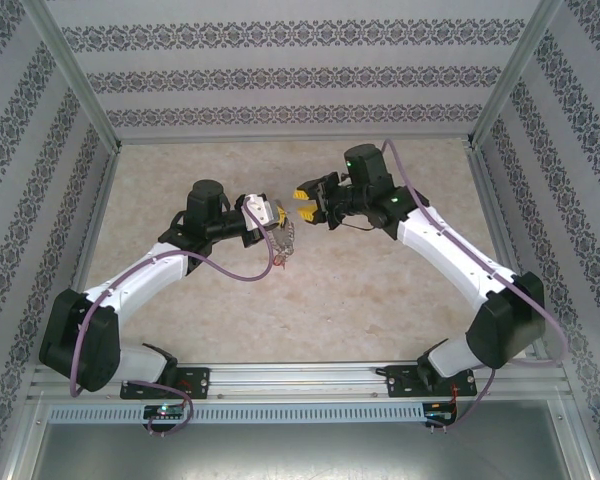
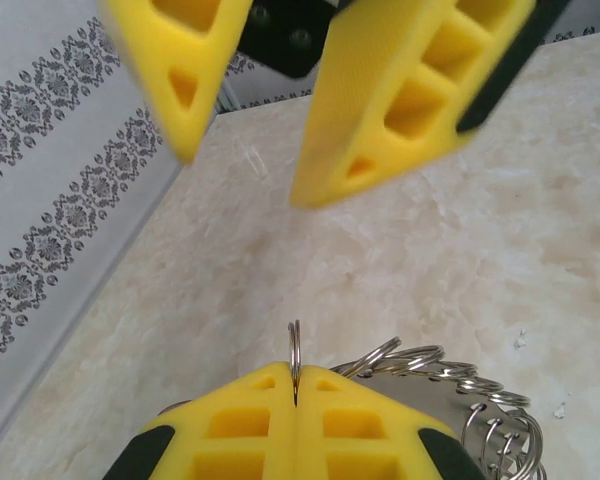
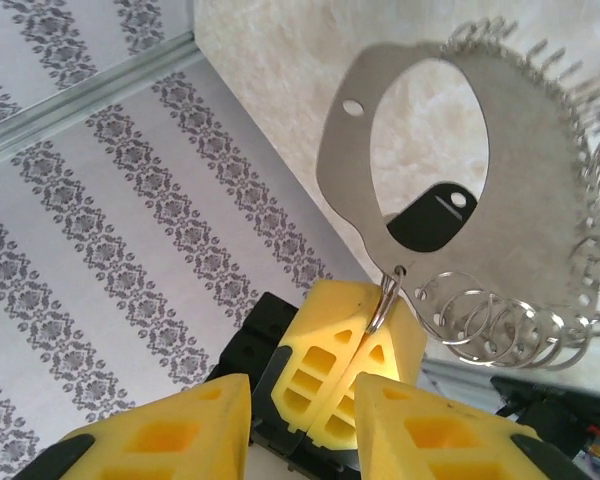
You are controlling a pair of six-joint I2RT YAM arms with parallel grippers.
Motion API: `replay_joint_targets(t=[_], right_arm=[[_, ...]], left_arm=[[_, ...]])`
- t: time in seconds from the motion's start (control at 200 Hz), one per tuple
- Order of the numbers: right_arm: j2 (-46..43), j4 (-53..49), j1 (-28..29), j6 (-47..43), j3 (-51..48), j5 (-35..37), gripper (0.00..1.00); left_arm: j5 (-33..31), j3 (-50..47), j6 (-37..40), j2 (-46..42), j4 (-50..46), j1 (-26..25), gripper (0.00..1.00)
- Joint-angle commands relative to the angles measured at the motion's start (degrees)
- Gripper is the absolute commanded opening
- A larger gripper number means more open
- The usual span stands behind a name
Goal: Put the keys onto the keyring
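The keyring point(image 3: 338, 150) is a flat silvery loop with several small split rings point(image 3: 480, 320) strung along its rim. It hangs above the table from my left gripper point(image 3: 365, 330), which is shut on one small ring point(image 2: 295, 352) at the loop's edge. Part of the loop point(image 2: 430, 395) lies to the right of the left gripper point(image 2: 295, 388). A black key head point(image 3: 435, 215) shows through the loop's opening. My right gripper point(image 3: 300, 400) is open, facing the left gripper point(image 1: 263, 212) a short way off, with nothing between its fingers point(image 2: 410, 100). From above, the keyring point(image 1: 285, 240) dangles below and between the left and the right gripper point(image 1: 305, 195).
The beige marbled table top point(image 1: 310, 290) lies beneath both arms. Patterned walls point(image 1: 280, 75) with metal corner posts close in the back and both sides. A metal rail point(image 1: 300, 380) carries the arm bases at the near edge.
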Motion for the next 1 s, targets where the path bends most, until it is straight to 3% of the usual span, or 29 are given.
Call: replay_joint_targets(t=[0.0,0.105,0.235,0.35,0.46,0.605,0.714,0.994], right_arm=[[-1.2,0.6,-2.5,-13.1,-0.5,1.6,0.31],[-1.4,2.6,-5.3,-34.8,1.7,-1.4,0.3],[-2.2,-0.6,-5.3,-72.5,4.0,-5.5,0.31],[-3.2,-1.3,-4.7,-98.6,2.9,-13.6,0.32],[-3.7,-3.3,-3.9,-120.0,0.6,-16.5,0.33],[-3.0,-5.1,-5.9,-133.0,0.2,-25.5,0.33],[-2.4,-8.6,-6.2,-140.0,0.9,-25.6,0.32],[0.7,-12.4,-4.2,-143.4,4.4,-24.4,0.3]], left_arm=[[2.9,2.0,-1.5,-1.5,0.6,-0.1,0.0],[4.6,2.5,-3.0,-1.4,0.8,0.5,0.0],[7.3,3.4,-3.1,-1.4,-0.8,1.0,0.0],[10.3,5.1,-2.2,-1.3,-4.2,1.1,0.0],[13.3,8.9,0.9,-0.1,-11.1,1.1,0.0],[14.6,12.6,3.9,0.8,-16.5,1.1,0.0],[15.6,13.5,4.4,0.9,-17.6,1.1,0.0],[18.2,13.5,4.0,0.8,-17.8,1.1,0.0]])
